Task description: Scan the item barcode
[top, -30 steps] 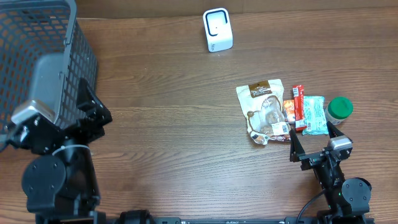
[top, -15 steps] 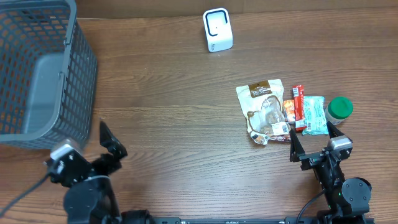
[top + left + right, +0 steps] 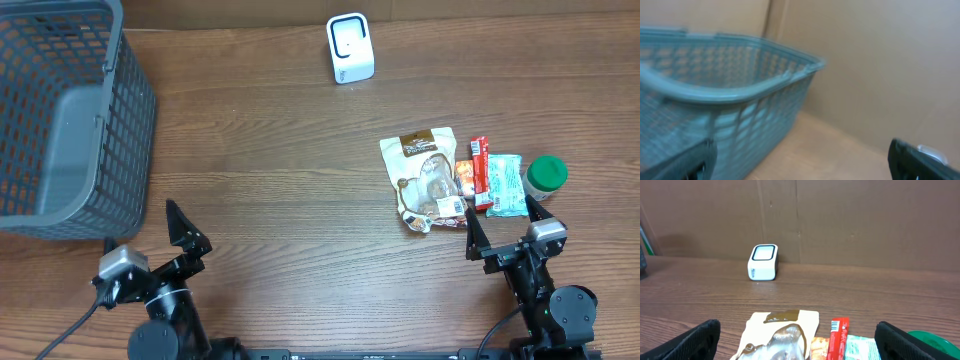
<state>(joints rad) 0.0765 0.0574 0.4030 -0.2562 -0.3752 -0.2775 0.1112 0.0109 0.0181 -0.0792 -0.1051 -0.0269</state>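
The items lie in a group at the right: a cream and brown pouch (image 3: pixel 425 180) (image 3: pixel 780 332), a small orange packet (image 3: pixel 465 177), a red bar (image 3: pixel 481 170) (image 3: pixel 839 335), a teal packet (image 3: pixel 505 186) and a green-lidded tub (image 3: pixel 547 175). The white barcode scanner (image 3: pixel 350 47) (image 3: pixel 763 262) stands at the far middle of the table. Just in front of the items, my right gripper (image 3: pixel 505 226) (image 3: pixel 800 347) is open and holds nothing. At the front left, my left gripper (image 3: pixel 150 240) (image 3: pixel 800 167) is also open and holds nothing, and it faces the basket.
A grey mesh basket (image 3: pixel 60 110) (image 3: pixel 730 85) fills the far left corner. A brown cardboard wall (image 3: pixel 840 220) runs along the back of the wooden table (image 3: pixel 280 180).
My left arm has come away from beside the basket and moved lower, still well above the front left edge of the table. The right arm and the items have not moved.
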